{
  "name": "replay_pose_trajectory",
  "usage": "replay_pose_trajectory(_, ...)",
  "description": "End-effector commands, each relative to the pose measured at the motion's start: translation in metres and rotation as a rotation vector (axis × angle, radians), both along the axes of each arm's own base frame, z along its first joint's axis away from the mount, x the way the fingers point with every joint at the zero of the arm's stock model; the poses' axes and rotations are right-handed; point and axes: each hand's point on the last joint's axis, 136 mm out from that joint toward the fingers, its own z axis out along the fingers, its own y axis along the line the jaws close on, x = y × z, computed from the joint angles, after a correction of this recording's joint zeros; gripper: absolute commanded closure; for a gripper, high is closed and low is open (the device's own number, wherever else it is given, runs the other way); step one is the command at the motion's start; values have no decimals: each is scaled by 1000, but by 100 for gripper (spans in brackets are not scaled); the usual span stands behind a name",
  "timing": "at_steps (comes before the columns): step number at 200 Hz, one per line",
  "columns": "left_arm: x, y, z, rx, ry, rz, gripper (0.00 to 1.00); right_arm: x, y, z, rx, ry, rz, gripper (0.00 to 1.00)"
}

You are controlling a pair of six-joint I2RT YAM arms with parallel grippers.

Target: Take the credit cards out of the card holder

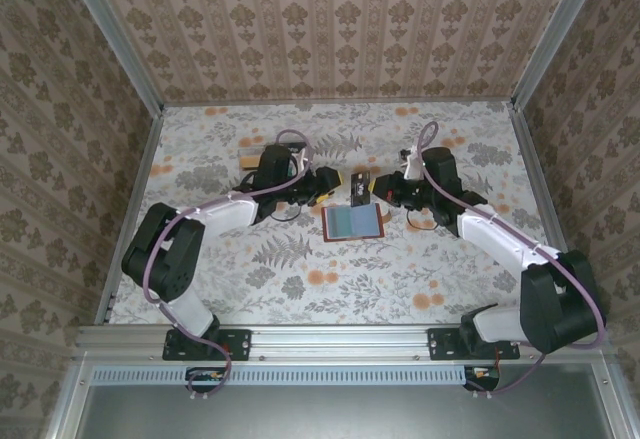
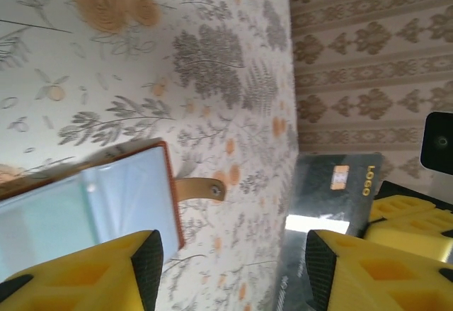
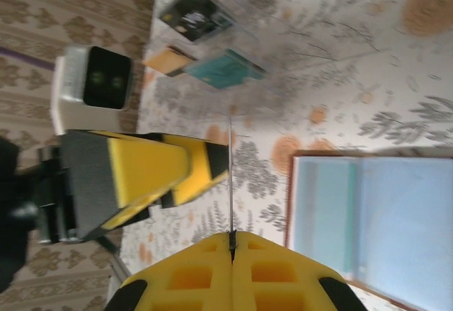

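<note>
The card holder lies open on the flowered table, its blue-grey inside up and its tan clasp tab flat beside it. My right gripper is shut on a dark credit card, held upright just above and behind the holder; the right wrist view has it edge-on. In the left wrist view the card's face carries a gold chip. My left gripper is open, close to the card's left side, with nothing between its pads.
A clear plastic tray with a black, a tan and a teal card stands at the back left, behind the left arm. Patterned walls close in the table at the back and both sides.
</note>
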Motion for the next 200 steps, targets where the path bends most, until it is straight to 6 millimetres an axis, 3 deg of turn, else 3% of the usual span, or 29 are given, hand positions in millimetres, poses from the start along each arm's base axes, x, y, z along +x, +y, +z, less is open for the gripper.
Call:
replay_pose_trajectory(1,-2,-12,29,-125,-25,-40,43,-4,11,26,104,-42,55,100)
replay_pose_trajectory(89,-17,-24,39,-213,-36,-98,65,-2,13,22,131,-35,53,100)
replay_pose_trajectory(200,-29,-23,55,-267,-81,-120,81,1,9,12,133,-22,38,100)
